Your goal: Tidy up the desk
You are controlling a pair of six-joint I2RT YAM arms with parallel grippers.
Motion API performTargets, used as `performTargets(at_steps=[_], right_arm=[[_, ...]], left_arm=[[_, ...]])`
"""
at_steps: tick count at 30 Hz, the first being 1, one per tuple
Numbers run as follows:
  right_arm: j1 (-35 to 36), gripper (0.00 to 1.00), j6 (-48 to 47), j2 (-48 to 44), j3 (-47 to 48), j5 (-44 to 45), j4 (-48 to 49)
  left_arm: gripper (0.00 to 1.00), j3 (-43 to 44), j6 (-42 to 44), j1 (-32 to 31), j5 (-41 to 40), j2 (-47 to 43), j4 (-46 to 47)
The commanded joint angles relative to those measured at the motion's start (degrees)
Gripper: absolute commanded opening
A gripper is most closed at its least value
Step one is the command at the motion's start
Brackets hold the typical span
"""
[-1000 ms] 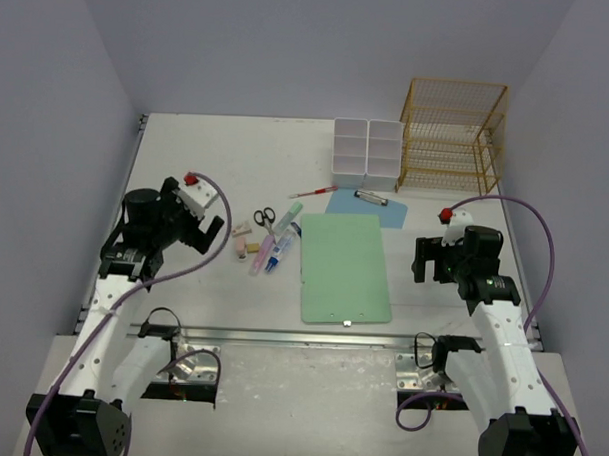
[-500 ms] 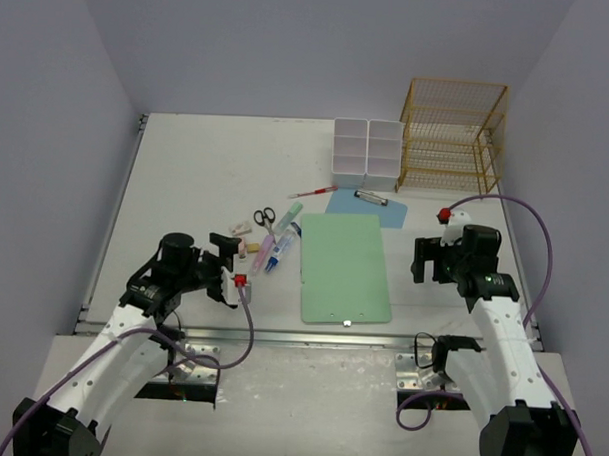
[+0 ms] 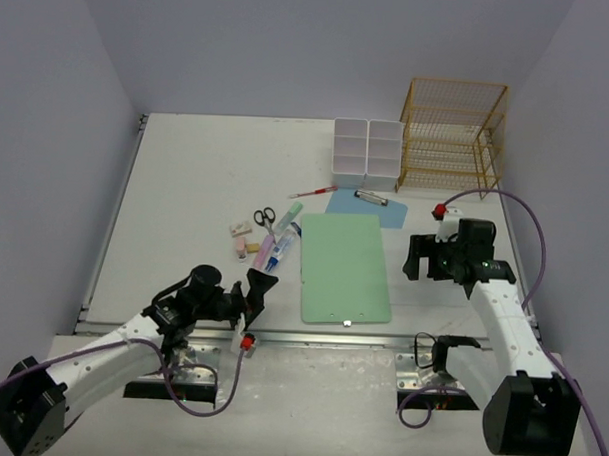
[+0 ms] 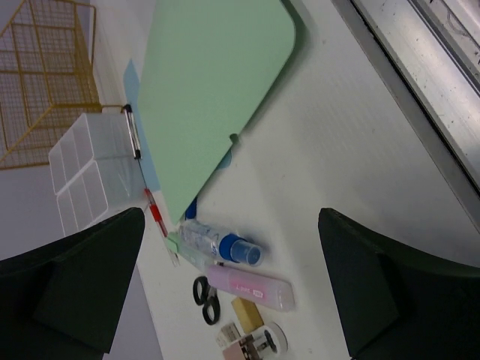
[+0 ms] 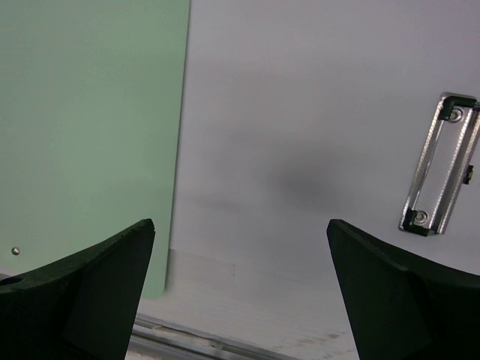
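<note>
The desk (image 3: 201, 174) is a wide white tabletop with a metal rail (image 3: 311, 338) along its near edge. A green board (image 3: 345, 266) lies in the middle over a blue clipboard (image 3: 373, 206). Left of it sits a cluster: a pink highlighter (image 4: 249, 287), a blue-capped tube (image 4: 221, 241), scissors (image 4: 202, 296) and a red pen (image 4: 156, 217). My left gripper (image 3: 254, 289) hangs low by the rail, open and empty, pointing at that cluster. My right gripper (image 3: 416, 257) is open and empty over bare desk (image 5: 300, 112), just right of the green board (image 5: 90, 112).
A white compartmented organizer (image 3: 367, 152) and a gold wire rack (image 3: 454, 136) stand at the back right. Small erasers (image 3: 241, 228) and a green highlighter (image 3: 288, 217) lie in the cluster. A metal clip (image 5: 441, 165) lies on the desk near my right gripper.
My left arm has swung from the back left down to the near edge, and its gripper now sits low beside the stationery. The right gripper has shifted slightly left.
</note>
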Motion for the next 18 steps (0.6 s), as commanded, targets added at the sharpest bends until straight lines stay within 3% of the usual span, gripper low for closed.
performTargets(at_steps=[1,6,14,18], right_arm=[[-0.2,0.99,3.5,4.7,4.3,-6.2,1.1],[-0.2,0.97,4.7,9.4,5.9,-9.2,0.4],[-0.2,0.96,6.2,13.2,7.3,-11.6,0.0],[-0.3,0.96,6.4,14.1,7.4,-12.2,0.0]], left_arm=[[1.00,-0.8,1.3,-6.3,0.2,8.4,17.3],[0.99,-1.3,1.4,-11.4,-0.7,16.0,26.0],[0.97,-10.1,3.3,-19.4,-4.0,21.7,42.5],[0.95,-12.3,4.1,-21.1,-4.2,24.6,45.0]])
